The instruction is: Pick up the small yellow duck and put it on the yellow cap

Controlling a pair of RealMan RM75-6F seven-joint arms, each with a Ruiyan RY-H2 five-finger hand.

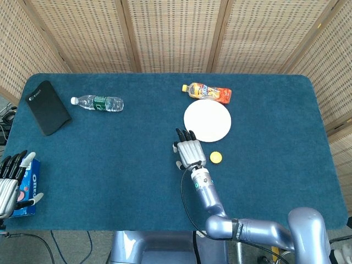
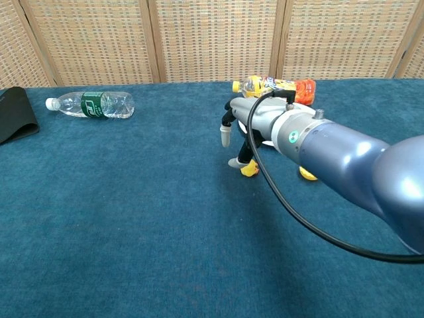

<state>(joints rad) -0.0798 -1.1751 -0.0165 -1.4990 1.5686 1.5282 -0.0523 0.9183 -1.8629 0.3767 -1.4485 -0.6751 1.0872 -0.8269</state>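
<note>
The small yellow duck (image 2: 250,170) lies on the blue cloth, only partly showing under my right hand (image 2: 246,129) in the chest view. The head view hides the duck beneath that hand (image 1: 188,149). My right hand hovers palm down over the duck with its fingers apart, and one fingertip (image 2: 236,162) is right beside the duck; nothing is gripped. The yellow cap (image 1: 215,158) sits just right of the hand, and the arm covers most of the cap (image 2: 305,175) in the chest view. My left hand (image 1: 10,182) stays at the table's near left edge, fingers spread.
A white plate (image 1: 207,120) lies just behind the cap, with an orange juice bottle (image 1: 207,92) lying beyond it. A water bottle (image 1: 97,103) and a black case (image 1: 48,107) lie at the far left. A blue Oreo box (image 1: 26,188) sits by my left hand.
</note>
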